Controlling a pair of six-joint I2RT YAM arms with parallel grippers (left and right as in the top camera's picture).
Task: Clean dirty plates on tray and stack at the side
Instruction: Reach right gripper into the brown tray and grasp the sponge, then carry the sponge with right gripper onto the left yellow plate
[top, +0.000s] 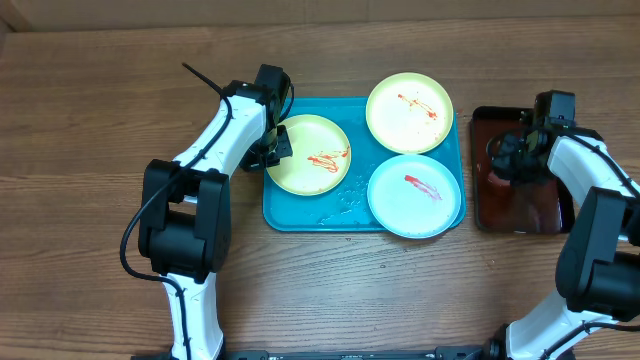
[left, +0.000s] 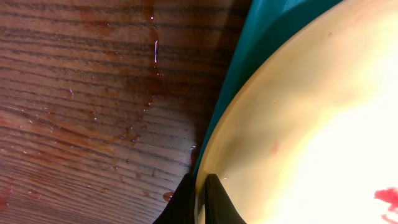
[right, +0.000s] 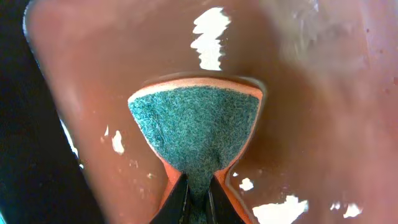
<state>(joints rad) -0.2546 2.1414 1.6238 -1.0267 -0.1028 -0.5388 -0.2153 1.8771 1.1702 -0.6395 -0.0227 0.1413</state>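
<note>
My L claw (left: 200, 190) pinches the rim of the yellow-green plate (top: 312, 155), sauce-smeared, on the left of the turquoise tray (top: 300, 222). My R claw (right: 198, 186) clamps a sponge (right: 196, 121), green w/ orange edge, over the red-brown tray (top: 515, 210). The second yellow-green plate (top: 409, 112) & the blue plate (top: 414, 196) lie on the turquoise tray's right.

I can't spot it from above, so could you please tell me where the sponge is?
In the right wrist view, the sponge is pinched in the right gripper, over the red-brown tray right of the turquoise tray.
</note>
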